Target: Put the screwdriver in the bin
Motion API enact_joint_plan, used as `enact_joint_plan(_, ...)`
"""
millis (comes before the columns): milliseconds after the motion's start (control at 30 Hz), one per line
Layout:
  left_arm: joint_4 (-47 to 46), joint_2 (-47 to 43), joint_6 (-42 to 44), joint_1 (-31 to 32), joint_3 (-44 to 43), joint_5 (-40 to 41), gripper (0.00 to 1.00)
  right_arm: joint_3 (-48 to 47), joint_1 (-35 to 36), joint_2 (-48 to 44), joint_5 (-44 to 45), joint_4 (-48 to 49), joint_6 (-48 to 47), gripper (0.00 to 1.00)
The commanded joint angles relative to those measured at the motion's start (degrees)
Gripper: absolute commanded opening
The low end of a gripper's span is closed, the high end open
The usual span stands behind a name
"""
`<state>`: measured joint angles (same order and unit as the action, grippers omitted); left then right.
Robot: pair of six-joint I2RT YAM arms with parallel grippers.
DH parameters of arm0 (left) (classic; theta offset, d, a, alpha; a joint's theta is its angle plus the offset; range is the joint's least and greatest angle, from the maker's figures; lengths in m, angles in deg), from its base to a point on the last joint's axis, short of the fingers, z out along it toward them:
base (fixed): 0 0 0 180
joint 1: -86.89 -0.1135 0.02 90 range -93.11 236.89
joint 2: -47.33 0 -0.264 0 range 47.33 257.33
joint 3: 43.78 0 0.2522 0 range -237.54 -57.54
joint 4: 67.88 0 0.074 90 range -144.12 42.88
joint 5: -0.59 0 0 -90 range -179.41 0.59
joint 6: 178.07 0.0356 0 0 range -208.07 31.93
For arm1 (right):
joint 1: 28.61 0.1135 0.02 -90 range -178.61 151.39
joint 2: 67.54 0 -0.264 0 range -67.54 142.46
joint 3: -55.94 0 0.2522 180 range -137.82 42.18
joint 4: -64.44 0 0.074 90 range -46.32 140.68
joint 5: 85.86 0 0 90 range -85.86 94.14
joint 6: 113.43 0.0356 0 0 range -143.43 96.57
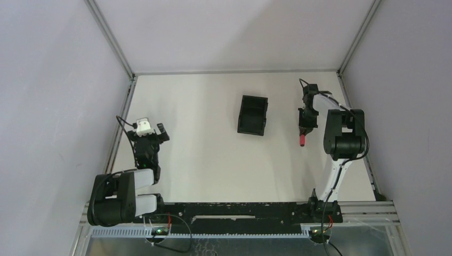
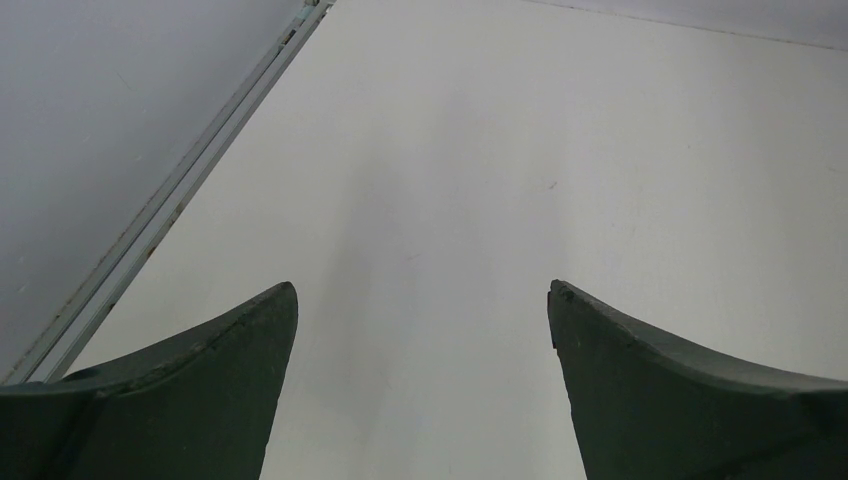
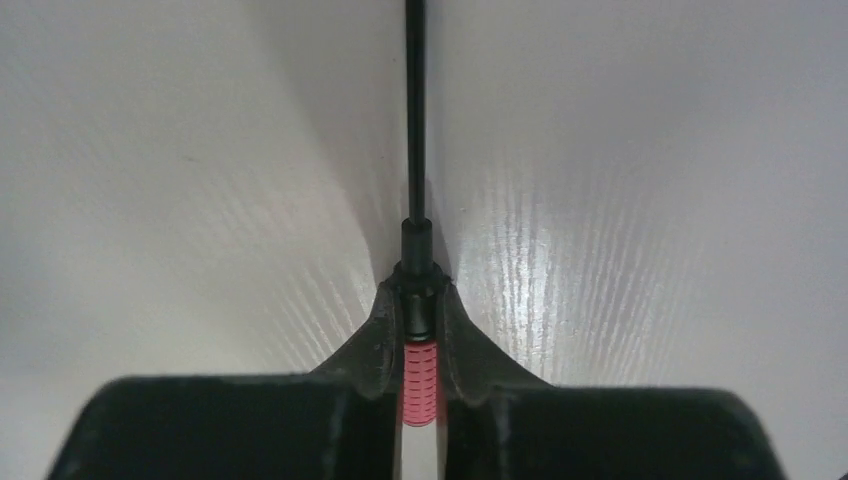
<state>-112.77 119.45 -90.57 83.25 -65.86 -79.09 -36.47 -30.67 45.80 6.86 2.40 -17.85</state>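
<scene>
At 9 o'clock on the desk (image 1: 202, 160), the left gripper (image 2: 420, 300) is seen with its jaws wide apart (nothing is between them). The bin (image 1: 242, 114) is set near the middle, a bit toward 12 o'clock. At 3 o'clock from the bin, the screwdriver (image 3: 420, 385) is held tight by the jaws of the right gripper (image 1: 305, 127).

The screwdriver (image 3: 415, 120) leaves the right wrist view's top edge, tip unseen; overhead the right claw (image 1: 305, 128) hides its shaft.

A white tabletop (image 1: 213, 160) is boxed in by pale grey walls (image 1: 53, 80) left, right and far, with metal strips (image 1: 109, 37) along the corners.
</scene>
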Motion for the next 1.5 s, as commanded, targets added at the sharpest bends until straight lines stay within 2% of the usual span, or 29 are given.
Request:
enact_joint_plan(0, -2.00, -0.03, 1.01, 0.30, -2.71, 0.18, 1.00, -0.67, -0.83, 0.83, 5.04, 1.87, -2.57, 0.00)
enact_joint_plan(133, -1.99, 0.04, 1.01, 0.27, -2.69, 0.13, 1.00, -7.00, -0.70, -4.09, 3.72, -4.02, -2.73, 0.00)
enact_joint_plan(233, -1.99, -0.03, 1.05, 0.30, -2.67, 0.21, 1.00, -16.42, -0.50, -6.25, 3.27, -12.42, -2.33, 0.00)
enact_joint_plan(367, -1.99, -0.01, 0.99, 0.30, -2.71, 0.20, 1.00, -31.08, -0.48, -5.54, 0.62, -24.09, -2.07, 0.00)
enact_joint_plan(500, -2.00, 0.02, 1.01, 0.23, -2.67, 0.17, 1.00, -37.01, 0.40, -4.93, 0.80, -28.78, -1.22, 0.00)
enact_joint_plan(667, -2.00, -0.01, 1.01, 0.30, -2.68, 0.16, 1.00, -38.93, 1.79, -3.44, 0.96, -29.26, 1.73, 0.00)
enact_joint_plan(900, -1.99, 0.04, 1.01, 0.29, -2.71, 0.16, 1.00, -40.33, 16.72, -0.59, -1.27, -21.51, 3.84, 0.00)
enact_joint_plan(1067, -1.99, 0.00, 1.05, 0.29, -2.74, 0.13, 1.00, -47.47, 25.02, 6.07, -1.93, -20.00, 1.91, 0.00)
enact_joint_plan(1233, -1.99, 0.02, 0.99, 0.30, -2.69, 0.18, 1.00, -50.79, 28.25, 9.68, 0.80, -19.10, -0.38, 0.00)
enact_joint_plan(1467, -2.01, 0.02, 1.01, 0.30, -2.67, 0.17, 1.00, -44.08, 29.36, 11.80, 1.75, -13.38, -3.09, 0.00)
